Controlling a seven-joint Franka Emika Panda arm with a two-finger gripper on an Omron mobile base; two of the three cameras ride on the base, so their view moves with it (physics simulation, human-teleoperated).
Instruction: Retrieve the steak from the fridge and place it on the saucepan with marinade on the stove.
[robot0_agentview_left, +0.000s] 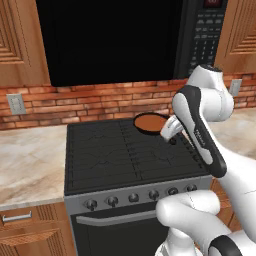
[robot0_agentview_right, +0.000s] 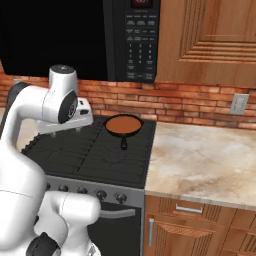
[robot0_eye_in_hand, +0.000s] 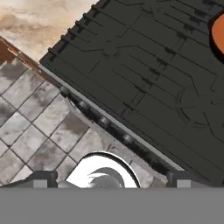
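The black stove (robot0_agentview_left: 100, 160) fills the middle of both base views. The saucepan (robot0_agentview_right: 123, 126) sits on its back right burner, handle toward the front, with smooth reddish-brown marinade (robot0_agentview_left: 151, 121) inside; an edge of the marinade (robot0_eye_in_hand: 219, 30) shows in the hand view. My gripper (robot0_eye_in_hand: 111, 181) hangs high over the stove's front left part, left of the saucepan and apart from it. Its fingertips (robot0_eye_in_hand: 41, 179) stand wide open with nothing between them. The steak and the fridge are out of view.
A black microwave (robot0_agentview_left: 110, 40) hangs above the stove against a brick wall (robot0_agentview_left: 75, 105). Marble counters flank it on the left (robot0_agentview_left: 30, 165) and the right (robot0_agentview_right: 200, 160), over wooden cabinets. My arm (robot0_agentview_left: 200, 130) reaches over the stove's right side. Grey floor tiles (robot0_eye_in_hand: 30, 127) lie below.
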